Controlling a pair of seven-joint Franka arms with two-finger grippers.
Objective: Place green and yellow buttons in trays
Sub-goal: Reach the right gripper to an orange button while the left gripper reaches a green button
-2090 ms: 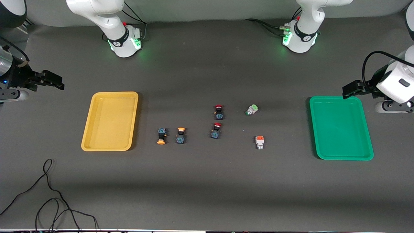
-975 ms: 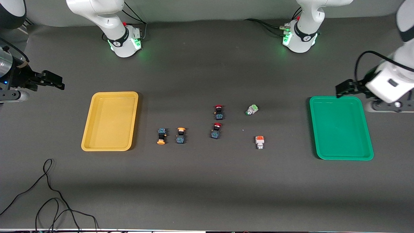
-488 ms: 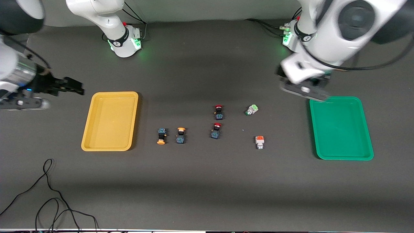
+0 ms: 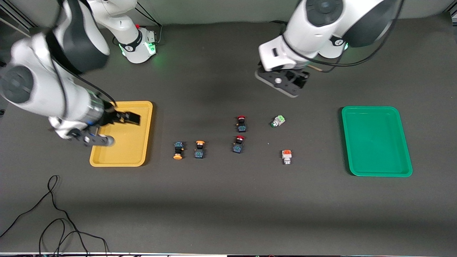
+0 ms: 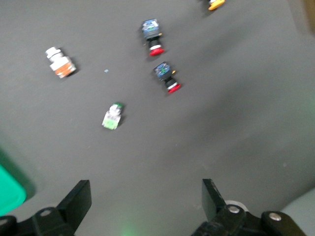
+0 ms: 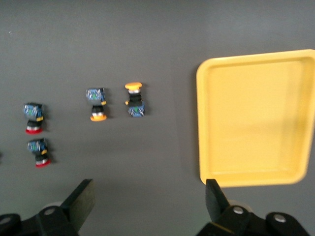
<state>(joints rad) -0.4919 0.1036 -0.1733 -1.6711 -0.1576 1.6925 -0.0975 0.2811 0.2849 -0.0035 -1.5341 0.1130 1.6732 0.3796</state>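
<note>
While the left gripper (image 4: 293, 79) hangs spread and empty above bare table, the right gripper (image 4: 132, 118), equally wide and empty, hovers over the yellow tray (image 4: 142, 157).

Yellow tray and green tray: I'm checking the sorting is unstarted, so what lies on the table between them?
In the front view, six switches lie between the yellow tray and green tray; both trays hold nothing.

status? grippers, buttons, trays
Left gripper open, over bare table near green-topped button. Right gripper open, over yellow tray. No buttons in yellow tray or green tray. Path clear.
</note>
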